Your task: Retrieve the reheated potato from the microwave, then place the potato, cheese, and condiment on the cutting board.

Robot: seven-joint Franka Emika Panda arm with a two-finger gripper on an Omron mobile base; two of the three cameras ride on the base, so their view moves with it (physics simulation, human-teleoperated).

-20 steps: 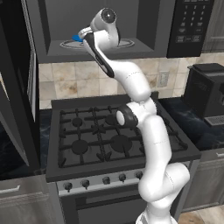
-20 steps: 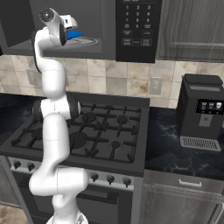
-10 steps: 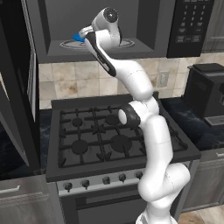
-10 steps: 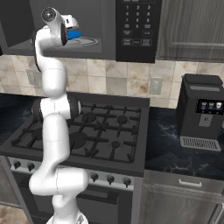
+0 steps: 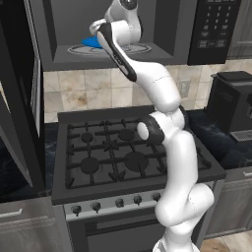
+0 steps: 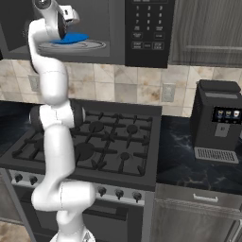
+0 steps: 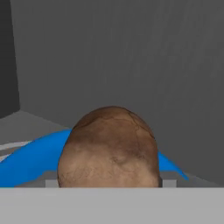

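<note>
One potato is between the pincer's fingers, lifted above a blue plate inside the microwave. The pincer grips it.

Not seeing any text I can actually read here. The microwave keypad has little light marks on its buttons, but they're blurring out. Same with the coffee machine screen icons.
</note>
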